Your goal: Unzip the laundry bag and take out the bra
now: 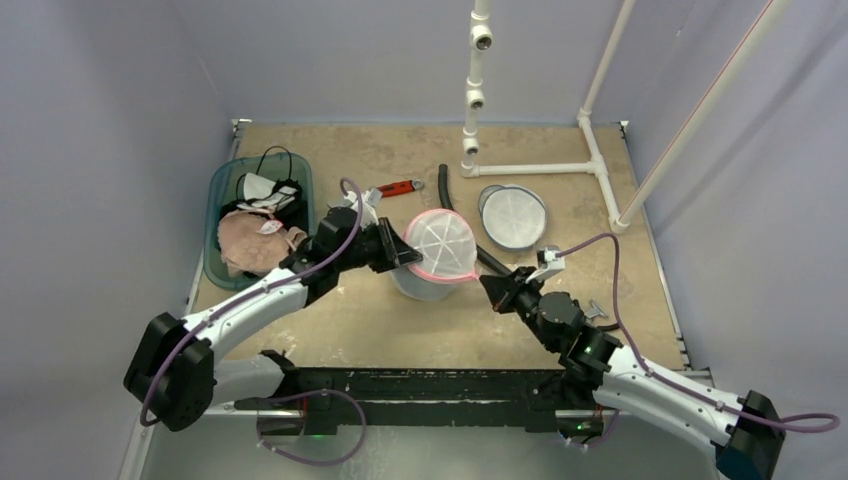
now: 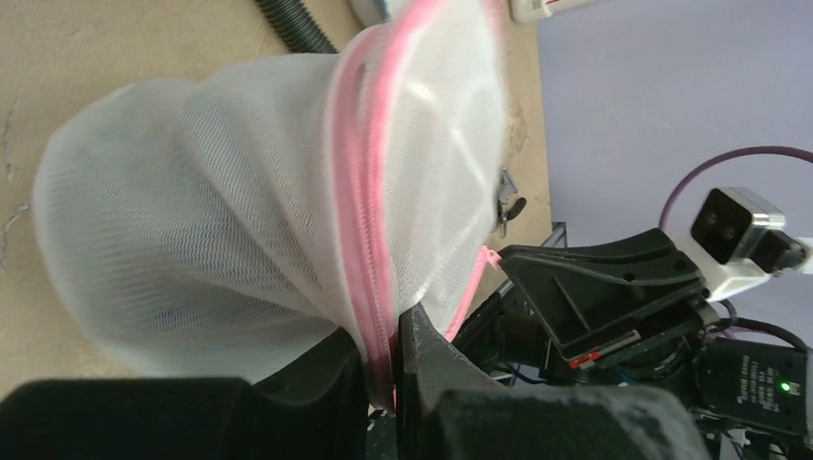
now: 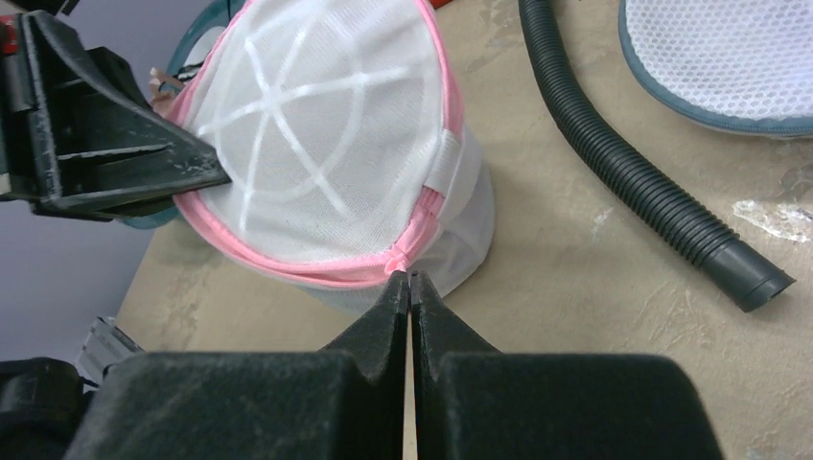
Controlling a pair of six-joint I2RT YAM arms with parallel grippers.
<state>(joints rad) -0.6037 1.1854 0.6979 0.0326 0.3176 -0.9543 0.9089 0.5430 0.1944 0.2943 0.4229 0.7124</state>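
Note:
The white mesh laundry bag (image 1: pixel 440 250) with a pink zipper rim stands mid-table, its domed lid tilted up. My left gripper (image 1: pixel 405 255) is shut on the pink zipper rim (image 2: pixel 369 192) at the bag's left side, with mesh and zipper pinched between the fingers (image 2: pixel 395 335). My right gripper (image 1: pixel 488 285) is shut, and its tips (image 3: pixel 409 278) pinch the pink zipper pull (image 3: pixel 401 259) at the bag's near right edge. The zipper looks closed around the lid (image 3: pixel 316 144). No bra shows through the mesh.
A teal bin (image 1: pixel 225 190) with a beige garment (image 1: pixel 255 245) and other clothes stands at the left. A grey-rimmed mesh bag (image 1: pixel 512 215), a black ribbed hose (image 3: pixel 623 172), a red-handled tool (image 1: pixel 400 187) and a white pipe frame (image 1: pixel 530 168) lie behind and to the right.

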